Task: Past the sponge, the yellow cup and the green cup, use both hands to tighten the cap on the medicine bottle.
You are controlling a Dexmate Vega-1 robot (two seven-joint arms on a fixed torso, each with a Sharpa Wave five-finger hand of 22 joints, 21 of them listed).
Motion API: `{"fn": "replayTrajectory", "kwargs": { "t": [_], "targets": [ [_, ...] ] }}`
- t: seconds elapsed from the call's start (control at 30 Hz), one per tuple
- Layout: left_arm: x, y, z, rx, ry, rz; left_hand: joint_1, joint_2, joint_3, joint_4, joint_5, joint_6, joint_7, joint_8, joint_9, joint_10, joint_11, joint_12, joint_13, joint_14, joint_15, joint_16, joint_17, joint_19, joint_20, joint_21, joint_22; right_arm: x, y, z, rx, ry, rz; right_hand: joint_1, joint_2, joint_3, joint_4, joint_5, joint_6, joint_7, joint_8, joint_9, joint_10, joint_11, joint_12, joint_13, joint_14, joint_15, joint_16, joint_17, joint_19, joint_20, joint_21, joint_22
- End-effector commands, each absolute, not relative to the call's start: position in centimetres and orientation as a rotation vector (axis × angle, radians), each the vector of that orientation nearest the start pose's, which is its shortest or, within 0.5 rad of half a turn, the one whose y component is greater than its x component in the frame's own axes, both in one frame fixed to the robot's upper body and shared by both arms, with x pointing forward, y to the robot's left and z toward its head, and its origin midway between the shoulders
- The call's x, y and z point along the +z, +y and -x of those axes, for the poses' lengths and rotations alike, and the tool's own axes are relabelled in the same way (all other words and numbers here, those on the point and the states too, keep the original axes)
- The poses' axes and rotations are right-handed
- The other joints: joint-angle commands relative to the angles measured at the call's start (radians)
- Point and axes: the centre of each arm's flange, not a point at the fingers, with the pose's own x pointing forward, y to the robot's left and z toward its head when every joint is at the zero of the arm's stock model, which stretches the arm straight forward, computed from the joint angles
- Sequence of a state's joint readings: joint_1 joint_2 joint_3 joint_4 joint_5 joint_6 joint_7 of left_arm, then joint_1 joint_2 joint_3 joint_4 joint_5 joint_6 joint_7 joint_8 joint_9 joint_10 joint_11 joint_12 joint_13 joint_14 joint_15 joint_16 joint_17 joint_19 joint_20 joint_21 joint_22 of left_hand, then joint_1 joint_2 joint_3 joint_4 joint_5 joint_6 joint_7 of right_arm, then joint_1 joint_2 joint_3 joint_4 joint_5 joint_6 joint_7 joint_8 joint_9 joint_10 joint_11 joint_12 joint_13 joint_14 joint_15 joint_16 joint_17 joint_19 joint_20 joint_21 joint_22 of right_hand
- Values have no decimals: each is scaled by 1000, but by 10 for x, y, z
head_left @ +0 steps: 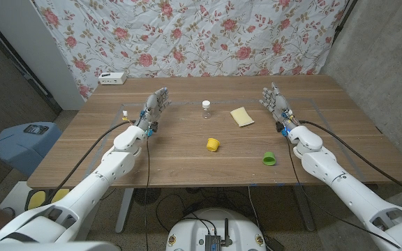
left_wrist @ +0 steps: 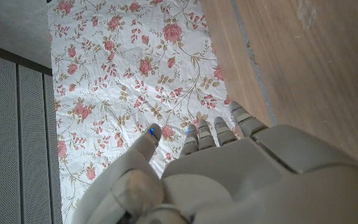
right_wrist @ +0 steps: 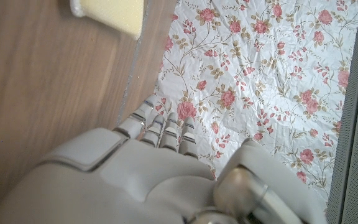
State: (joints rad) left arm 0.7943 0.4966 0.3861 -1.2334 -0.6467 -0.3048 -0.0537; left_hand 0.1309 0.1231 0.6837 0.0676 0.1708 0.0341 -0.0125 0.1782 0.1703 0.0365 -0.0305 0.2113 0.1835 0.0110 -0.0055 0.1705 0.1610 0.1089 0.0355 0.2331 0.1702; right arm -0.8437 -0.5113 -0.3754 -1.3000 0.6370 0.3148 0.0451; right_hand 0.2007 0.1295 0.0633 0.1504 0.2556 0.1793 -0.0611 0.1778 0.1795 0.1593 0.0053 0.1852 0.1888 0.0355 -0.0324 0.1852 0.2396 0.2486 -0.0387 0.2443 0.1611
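Cups: nearest us, the green cup (head_left: 269, 159) at four o'clock and the yellow cup (head_left: 213, 144) near centre, well apart.
Hands: our left hand (head_left: 155, 109) at nine o'clock and right hand (head_left: 276, 103) at three; both empty, fingers spread and reaching up.
Sponge: the sponge (head_left: 242, 116) lies beyond the cups, at about one o'clock.
Bottle: the medicine bottle (head_left: 206, 109) stands upright at twelve, between our hands, touching nothing.
Handling: we judge it light, stiff, slick and easily tipped; one hand round the body, the other on the white cap.
Room: open wooden table (head_left: 180, 164) either side of the bottle; far edge near the floral cloth (head_left: 187, 35).
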Motion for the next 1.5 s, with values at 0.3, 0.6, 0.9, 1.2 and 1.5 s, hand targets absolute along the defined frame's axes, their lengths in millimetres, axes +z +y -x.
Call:
{"fn": "replayTrajectory", "kwargs": {
  "t": [0.3,0.6,0.9,1.2,1.5],
  "targets": [
    [-6,291,-662,-245,-645,-85,16,10,4,-14,3,11,-9,6,3,14,-6,4,1,7,-3,5,2,5,-3,-2,1,-27,-274,-645,221,-633,32,6,0,0,3,9,0,-7,6,3,5,-4,6,1,7,-15,6,-2,10,-44,-1,4],
    [-6,288,-653,-227,-646,-134,22,3,1,-26,1,14,-15,6,3,17,-10,2,1,7,-8,4,2,3,-5,-8,1,-28,-273,-642,203,-636,48,5,0,1,0,11,2,-6,7,3,7,-1,7,1,8,-16,7,-6,11,-44,-5,4],
    [-1,279,-645,-235,-645,-192,32,-20,-9,-53,0,12,-27,3,3,17,-18,-1,0,5,-15,3,2,-1,-7,-18,0,-32,-275,-644,201,-643,45,6,1,3,-3,14,4,-6,9,2,9,1,8,0,9,-19,7,-11,13,-45,-10,4],
    [1,270,-635,-243,-634,-237,60,-28,-9,-92,2,13,-58,4,2,18,-23,-5,-1,-4,-24,2,3,-6,11,-30,-1,-35,-278,-650,206,-651,36,6,2,4,-5,16,6,-5,10,2,12,1,9,0,12,-19,8,-15,16,-46,-14,4],
    [7,264,-634,-249,-649,-271,96,-58,-12,-146,1,4,-91,3,2,20,-37,-8,-1,-5,-31,4,4,-5,8,-37,-2,-35,-280,-654,198,-657,31,6,3,5,-7,17,8,-5,11,2,13,0,10,-1,15,-20,10,-19,18,-46,-18,4]
  ]
}}
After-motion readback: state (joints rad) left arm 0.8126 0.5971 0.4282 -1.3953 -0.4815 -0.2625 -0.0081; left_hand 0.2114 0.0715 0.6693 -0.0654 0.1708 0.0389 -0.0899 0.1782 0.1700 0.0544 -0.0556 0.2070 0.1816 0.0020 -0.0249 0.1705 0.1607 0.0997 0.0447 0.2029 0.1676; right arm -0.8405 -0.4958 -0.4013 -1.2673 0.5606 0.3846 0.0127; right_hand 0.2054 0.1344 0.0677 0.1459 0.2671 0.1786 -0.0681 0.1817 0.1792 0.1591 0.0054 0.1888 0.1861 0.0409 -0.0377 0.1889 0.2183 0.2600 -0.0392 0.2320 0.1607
